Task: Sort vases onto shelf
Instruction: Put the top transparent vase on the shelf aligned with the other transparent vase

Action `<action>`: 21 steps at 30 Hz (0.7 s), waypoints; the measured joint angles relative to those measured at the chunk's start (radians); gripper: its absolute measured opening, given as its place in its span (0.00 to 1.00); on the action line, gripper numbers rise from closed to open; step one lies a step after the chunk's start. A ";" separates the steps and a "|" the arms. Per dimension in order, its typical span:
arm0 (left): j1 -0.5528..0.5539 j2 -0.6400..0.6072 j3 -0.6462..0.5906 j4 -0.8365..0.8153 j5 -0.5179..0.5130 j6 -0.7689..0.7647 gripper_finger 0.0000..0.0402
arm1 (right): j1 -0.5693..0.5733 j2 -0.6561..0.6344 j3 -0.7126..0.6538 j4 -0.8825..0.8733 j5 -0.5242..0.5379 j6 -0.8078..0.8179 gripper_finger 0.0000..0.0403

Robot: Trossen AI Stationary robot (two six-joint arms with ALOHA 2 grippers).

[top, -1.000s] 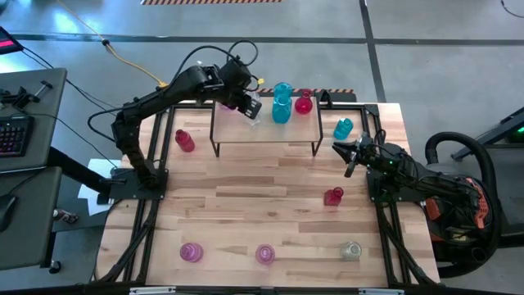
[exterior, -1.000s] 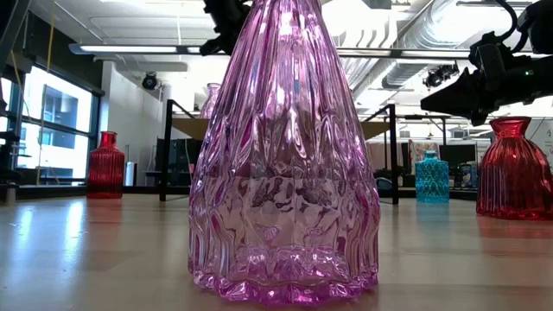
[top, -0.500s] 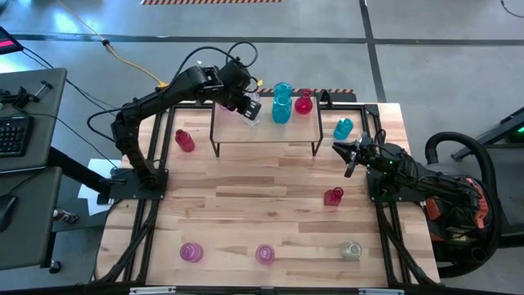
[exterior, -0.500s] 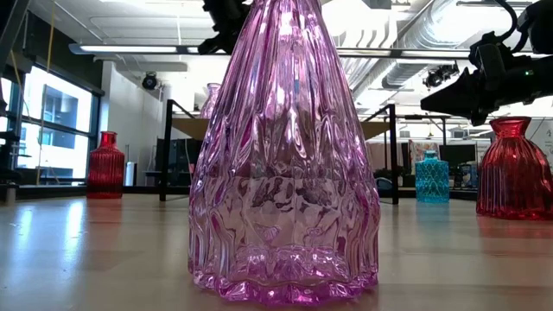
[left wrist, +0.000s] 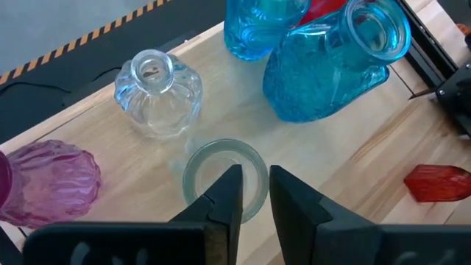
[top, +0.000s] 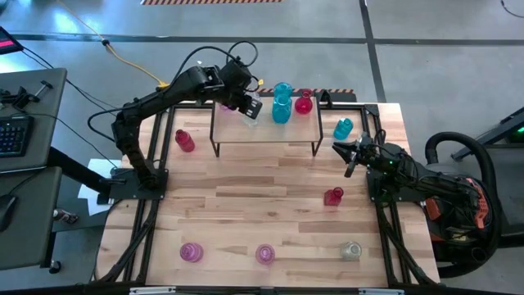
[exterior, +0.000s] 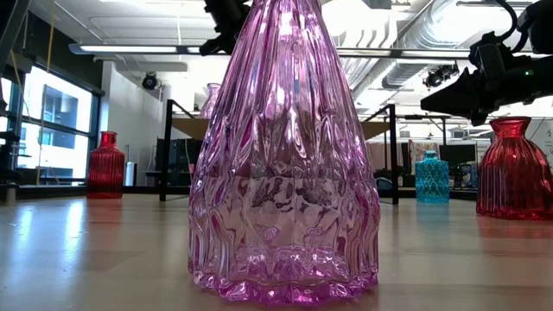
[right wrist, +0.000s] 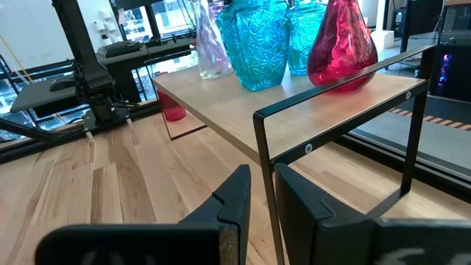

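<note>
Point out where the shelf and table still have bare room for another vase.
The shelf is bare along its front edge; its back is crowded with clear, teal and red vases under the left gripper. The table is bare across its middle, between the shelf legs and the front row of vases.

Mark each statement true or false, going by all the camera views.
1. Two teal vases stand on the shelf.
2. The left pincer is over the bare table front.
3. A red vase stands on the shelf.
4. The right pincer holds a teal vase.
1. True: two teal vases stand on the shelf.
2. False: the left pincer is over the shelf, at a clear vase.
3. True: the red vase stands at the shelf's right end.
4. False: the right pincer holds nothing.
</note>
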 joint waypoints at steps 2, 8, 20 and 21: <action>0.000 0.000 0.000 0.009 0.000 0.007 0.17 | 0.000 0.000 0.000 0.000 0.000 0.000 0.12; 0.000 0.000 0.000 0.013 0.000 0.015 0.18 | 0.000 0.000 0.000 0.000 0.000 0.000 0.12; 0.000 -0.015 0.000 0.028 0.014 0.015 0.18 | 0.000 0.000 0.000 0.000 0.000 0.000 0.12; 0.000 -0.015 0.000 0.032 0.011 0.015 0.18 | 0.000 0.000 0.000 0.000 0.000 0.000 0.12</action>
